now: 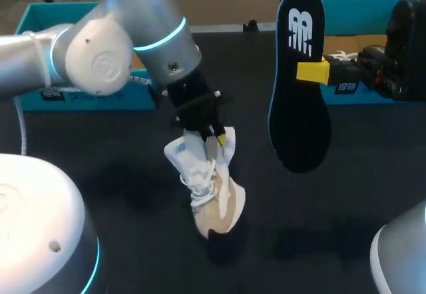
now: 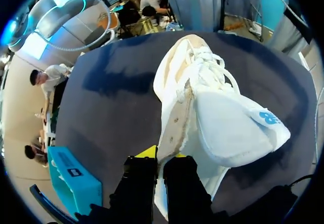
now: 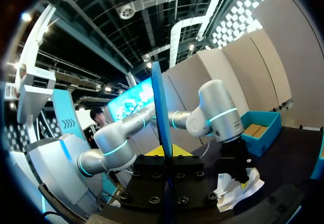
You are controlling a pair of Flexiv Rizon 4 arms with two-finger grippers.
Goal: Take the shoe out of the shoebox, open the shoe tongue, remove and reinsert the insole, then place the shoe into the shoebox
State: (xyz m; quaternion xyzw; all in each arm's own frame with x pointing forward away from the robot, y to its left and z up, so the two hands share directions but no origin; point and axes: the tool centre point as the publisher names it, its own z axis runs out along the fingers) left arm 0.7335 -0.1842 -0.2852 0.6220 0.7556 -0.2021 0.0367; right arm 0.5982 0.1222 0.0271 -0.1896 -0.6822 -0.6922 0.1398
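My left gripper (image 1: pixel 214 132) is shut on the eyelet strip of a white and beige shoe (image 1: pixel 214 194), which hangs toe-down over the dark table. In the left wrist view the gripper (image 2: pixel 161 159) pinches the eyelet strip of the shoe (image 2: pixel 197 82), whose white tongue (image 2: pixel 233 130) is folded out. Up at the right, my right gripper (image 1: pixel 313 72) is shut on a black insole (image 1: pixel 299 108) with a blue rim, held upright in the air. The right wrist view shows this insole (image 3: pixel 161 107) edge-on between the fingers of the gripper (image 3: pixel 167 153), with the shoe (image 3: pixel 238 191) beyond it.
A teal shoebox part (image 1: pixel 86 98) lies at the back left behind my left arm. Another teal box part (image 1: pixel 373 14) stands at the back right behind my right gripper. The dark table (image 1: pixel 120 167) spreads around the shoe.
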